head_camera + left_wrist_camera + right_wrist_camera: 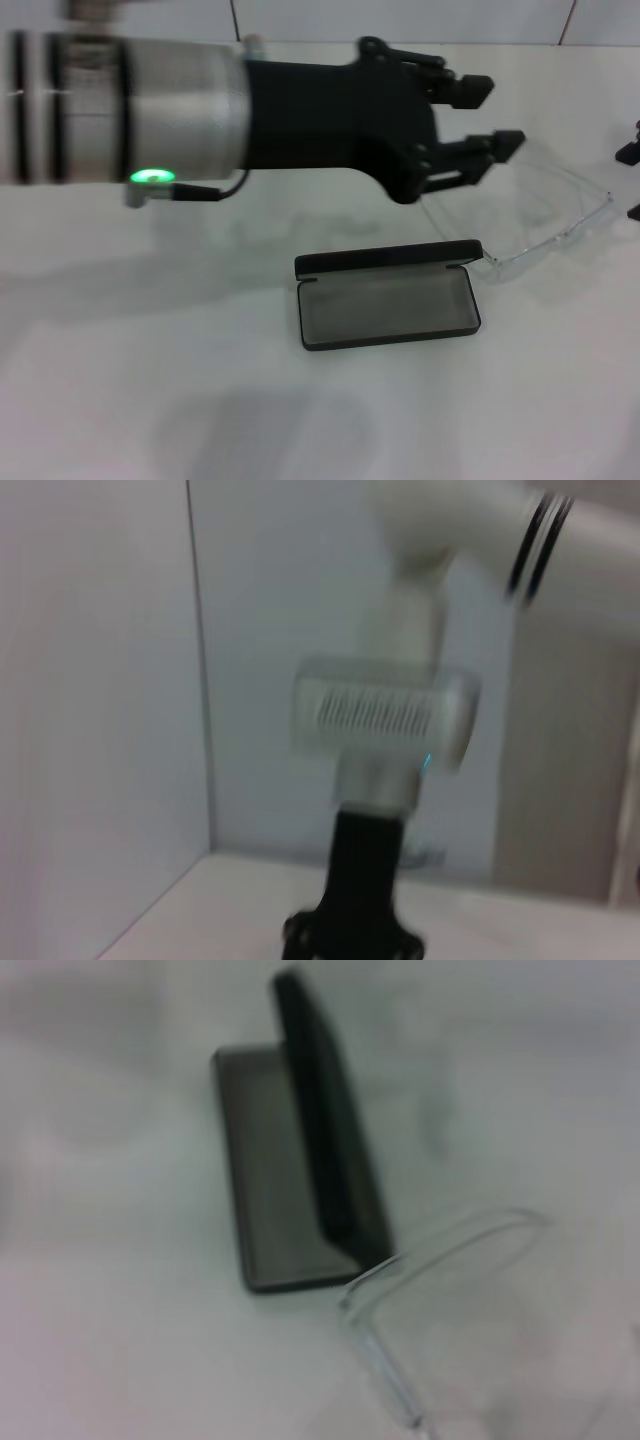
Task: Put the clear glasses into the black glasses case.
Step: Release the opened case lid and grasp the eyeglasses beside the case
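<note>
The black glasses case (pixel 388 305) lies open at the table's middle, its grey lining up and its lid (pixel 390 258) standing at the far side. The clear glasses (pixel 545 225) rest on the table just right of and behind the case. My left gripper (pixel 490 115) reaches across from the left and hovers above the glasses' far end, open, with nothing between its fingers. At the right edge only the two black tips of my right gripper (pixel 632 180) show, standing apart. The right wrist view holds the case (pixel 265 1170) and the glasses (pixel 440 1260) beside it.
The white table (pixel 150 400) runs to a tiled wall behind. In the left wrist view the right arm (pixel 380 720) stands before the wall.
</note>
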`<act>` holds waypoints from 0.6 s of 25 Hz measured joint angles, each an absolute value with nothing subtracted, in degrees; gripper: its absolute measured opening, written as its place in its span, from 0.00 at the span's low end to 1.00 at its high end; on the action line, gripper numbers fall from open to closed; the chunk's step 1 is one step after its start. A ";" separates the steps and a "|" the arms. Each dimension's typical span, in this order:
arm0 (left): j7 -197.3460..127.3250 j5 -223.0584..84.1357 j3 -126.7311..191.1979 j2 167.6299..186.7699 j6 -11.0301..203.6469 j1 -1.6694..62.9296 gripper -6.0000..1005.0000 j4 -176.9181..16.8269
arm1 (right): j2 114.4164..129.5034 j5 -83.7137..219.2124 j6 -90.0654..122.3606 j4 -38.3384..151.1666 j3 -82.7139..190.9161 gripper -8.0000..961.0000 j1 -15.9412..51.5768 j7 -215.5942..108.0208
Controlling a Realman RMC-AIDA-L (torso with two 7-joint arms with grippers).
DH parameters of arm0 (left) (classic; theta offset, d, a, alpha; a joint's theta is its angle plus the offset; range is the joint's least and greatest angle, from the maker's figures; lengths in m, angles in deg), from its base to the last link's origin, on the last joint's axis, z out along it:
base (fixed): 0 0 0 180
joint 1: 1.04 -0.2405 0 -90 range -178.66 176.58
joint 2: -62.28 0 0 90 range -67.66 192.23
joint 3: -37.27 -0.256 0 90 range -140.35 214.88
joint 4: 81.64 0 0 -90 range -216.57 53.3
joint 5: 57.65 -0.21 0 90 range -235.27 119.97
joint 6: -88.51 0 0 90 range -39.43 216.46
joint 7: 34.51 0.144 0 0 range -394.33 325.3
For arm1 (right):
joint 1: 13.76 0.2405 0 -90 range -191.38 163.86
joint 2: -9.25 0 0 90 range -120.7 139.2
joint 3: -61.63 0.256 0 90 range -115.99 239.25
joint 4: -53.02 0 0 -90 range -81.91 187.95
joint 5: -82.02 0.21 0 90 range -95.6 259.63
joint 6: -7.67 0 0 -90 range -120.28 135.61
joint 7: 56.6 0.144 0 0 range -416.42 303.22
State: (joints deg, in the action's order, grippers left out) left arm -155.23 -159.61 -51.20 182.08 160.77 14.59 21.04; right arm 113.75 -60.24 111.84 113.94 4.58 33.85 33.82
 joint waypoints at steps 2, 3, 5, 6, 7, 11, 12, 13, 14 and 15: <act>-152.35 -153.35 -47.51 182.08 163.88 13.29 0.47 18.32 | 114.44 -62.45 111.76 113.72 0.80 0.70 35.66 34.70; -151.69 -151.30 -45.81 182.08 164.79 12.51 0.47 16.84 | 114.98 -63.74 111.70 113.67 -0.68 0.70 36.49 35.01; -151.24 -148.80 -43.23 182.11 165.92 11.32 0.46 14.21 | 116.63 -66.31 111.15 113.57 -3.50 0.68 37.89 35.14; -150.86 -148.34 -42.69 182.12 166.17 11.11 0.46 13.08 | 117.41 -67.25 110.77 113.51 -4.93 0.67 38.42 35.06; -150.31 -147.72 -42.13 182.12 166.49 10.87 0.46 11.73 | 118.16 -68.25 110.00 113.36 -6.42 0.66 38.73 35.03; -148.07 -146.27 -41.79 182.16 166.95 10.33 0.44 8.97 | 120.81 -71.35 105.70 112.66 -10.58 0.63 39.30 34.64; -147.95 -146.22 -41.76 182.17 166.96 10.24 0.44 8.88 | 121.31 -71.77 104.52 112.22 -11.42 0.62 39.52 34.27; -147.73 -146.15 -41.71 182.18 166.98 10.07 0.44 8.80 | 121.71 -71.90 103.65 111.50 -12.23 0.62 39.87 34.00; -147.69 -146.15 -41.66 182.18 166.99 9.93 0.44 8.75 | 122.06 -72.09 102.85 110.80 -12.90 0.61 40.21 33.82; -147.67 -146.17 -41.61 182.17 166.99 9.84 0.44 8.72 | 122.39 -72.33 102.02 110.14 -13.46 0.61 40.49 33.69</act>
